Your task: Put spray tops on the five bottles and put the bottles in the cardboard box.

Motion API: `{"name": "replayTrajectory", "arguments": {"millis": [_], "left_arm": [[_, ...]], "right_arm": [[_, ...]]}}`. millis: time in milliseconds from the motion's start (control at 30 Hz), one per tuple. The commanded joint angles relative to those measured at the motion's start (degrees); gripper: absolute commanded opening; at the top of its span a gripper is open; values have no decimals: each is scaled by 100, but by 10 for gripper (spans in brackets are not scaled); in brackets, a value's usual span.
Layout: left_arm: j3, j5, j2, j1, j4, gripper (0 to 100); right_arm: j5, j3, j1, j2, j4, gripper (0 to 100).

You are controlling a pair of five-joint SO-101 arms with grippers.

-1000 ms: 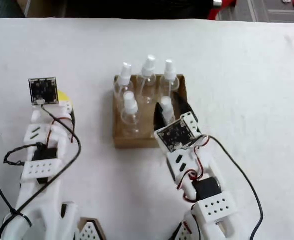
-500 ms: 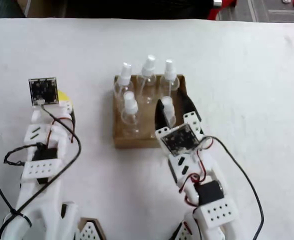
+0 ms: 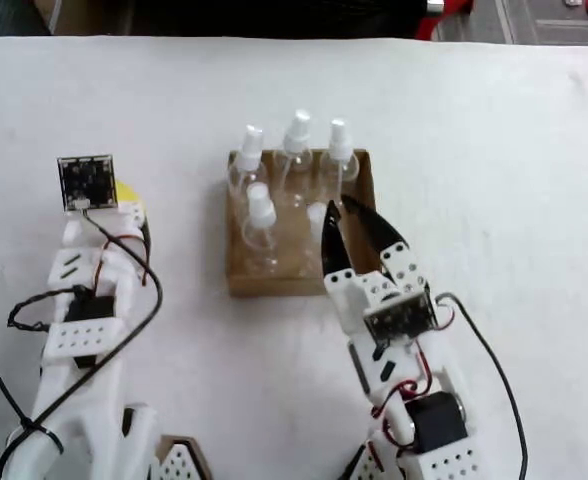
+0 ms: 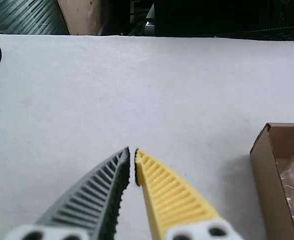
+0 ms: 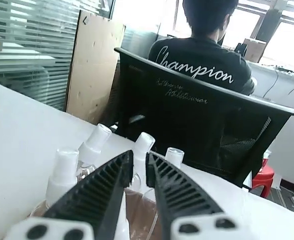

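Observation:
The cardboard box (image 3: 364, 170) sits mid-table. Three clear bottles with white spray tops stand along its far side (image 3: 296, 135), and another stands at its near left (image 3: 261, 206). The fifth bottle's top (image 3: 317, 213) shows by my right gripper's fingertips. My right gripper (image 3: 334, 208) hangs over the box's near right corner. Its black fingers (image 5: 99, 192) are almost together with nothing held between them. Beyond them stand several spray tops (image 5: 96, 140). My left gripper (image 4: 132, 152) rests shut over bare table left of the box (image 4: 267, 160).
White table surrounds the box, with wide room to the right and far side. My left arm (image 3: 84, 290) lies along the near left and my right arm (image 3: 404, 370) along the near right. A dark chair (image 5: 202, 130) stands beyond the table.
My right gripper opened around the fifth bottle, drew back toward the near edge, and its fingers came together. The left arm stayed still.

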Motion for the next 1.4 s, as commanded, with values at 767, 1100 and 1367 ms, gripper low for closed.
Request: {"name": "replayTrajectory", "arguments": {"millis": [767,1100,1367], "left_arm": [[-53,-62,-13,75,-141,27],[-44,-62,-13,75,-141,27],[-53,-62,-57,31,-132,24]], "right_arm": [[-44,-1160,-180,1868,-66,15],[-70,-1662,110,1402,365,15],[-26,-3095,549,136,2044,15]]}}
